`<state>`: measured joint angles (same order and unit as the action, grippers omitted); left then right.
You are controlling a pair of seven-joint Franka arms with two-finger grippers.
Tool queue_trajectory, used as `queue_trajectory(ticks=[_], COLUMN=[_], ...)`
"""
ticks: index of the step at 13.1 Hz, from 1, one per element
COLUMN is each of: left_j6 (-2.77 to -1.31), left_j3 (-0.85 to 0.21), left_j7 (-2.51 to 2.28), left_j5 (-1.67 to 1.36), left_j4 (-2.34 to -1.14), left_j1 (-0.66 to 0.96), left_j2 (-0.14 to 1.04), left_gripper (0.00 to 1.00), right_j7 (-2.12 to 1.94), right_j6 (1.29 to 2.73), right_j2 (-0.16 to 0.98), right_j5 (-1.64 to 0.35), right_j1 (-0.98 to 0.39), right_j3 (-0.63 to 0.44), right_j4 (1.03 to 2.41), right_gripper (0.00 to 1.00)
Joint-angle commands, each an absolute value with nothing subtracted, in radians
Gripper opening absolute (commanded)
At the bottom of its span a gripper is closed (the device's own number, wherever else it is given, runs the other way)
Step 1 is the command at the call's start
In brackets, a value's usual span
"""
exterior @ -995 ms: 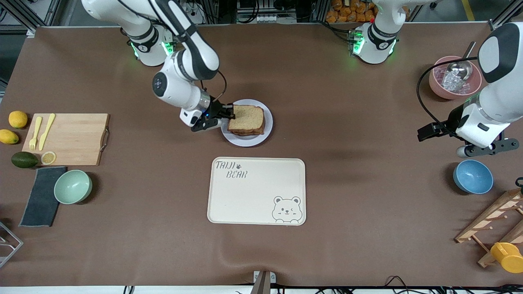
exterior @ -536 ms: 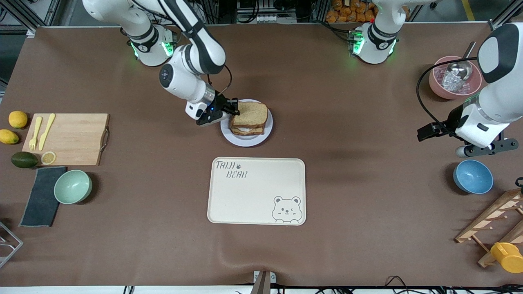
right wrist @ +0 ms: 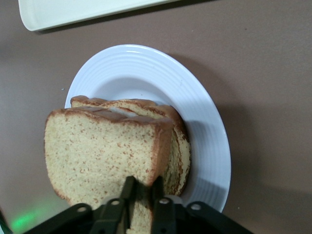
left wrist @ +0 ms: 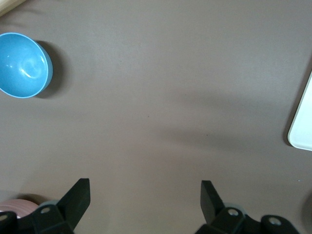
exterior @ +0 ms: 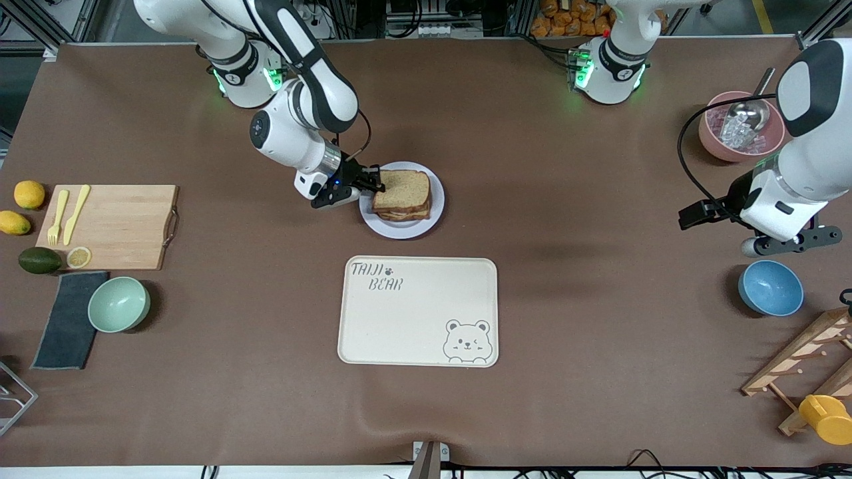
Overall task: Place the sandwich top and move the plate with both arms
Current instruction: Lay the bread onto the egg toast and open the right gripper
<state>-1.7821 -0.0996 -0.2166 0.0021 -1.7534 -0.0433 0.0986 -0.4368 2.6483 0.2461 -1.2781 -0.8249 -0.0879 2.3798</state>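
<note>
The right hand (exterior: 370, 182) has lowered the sandwich top (exterior: 401, 189) onto the stack on the plate (exterior: 403, 228), fingers still narrowly pinching its edge, so release comes next, while the left hand (left wrist: 145, 192) waits wide open over bare desk (exterior: 566, 199).

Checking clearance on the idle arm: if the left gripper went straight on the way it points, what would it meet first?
The left gripper, open, points down at bare table; likely only that. The blue bowl and tray lie off to the sides.
</note>
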Motion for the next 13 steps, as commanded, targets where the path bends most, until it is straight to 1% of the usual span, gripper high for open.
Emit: queue_trajectory(ticks=[1, 6, 8, 10, 13], left_j6=[-1.799, -1.807, -1.837, -1.877, -1.879], left_j3=[-0.103, -0.118, -0.121, -0.126, -0.187], left_j7=[-0.230, -0.264, -0.268, -0.268, -0.293], left_j5=[0.006, -0.020, -0.063, -0.071, -0.116], left_j4=[-1.776, -1.792, -1.825, -1.865, -1.858], left_j1=[-0.046, -0.044, -0.044, -0.041, -0.038], left_j2=[0.077, 0.075, 0.077, 0.075, 0.118], left_gripper=[1.00, 1.00, 1.00, 1.00, 1.00], right_j7=[-0.407, -0.385, -0.373, -0.342, -0.266], right_j6=[2.643, 2.634, 2.626, 2.587, 2.565], right_j2=[0.230, 0.222, 0.222, 0.222, 0.221], right_j5=[-1.308, -1.301, -1.275, -1.223, -1.140], right_j1=[-0.830, -0.825, -0.818, -0.775, -0.746], right_j3=[-0.083, -0.086, -0.094, -0.094, -0.094], right_j4=[2.376, 2.365, 2.361, 2.341, 2.324], right_gripper=[1.00, 1.00, 1.00, 1.00, 1.00])
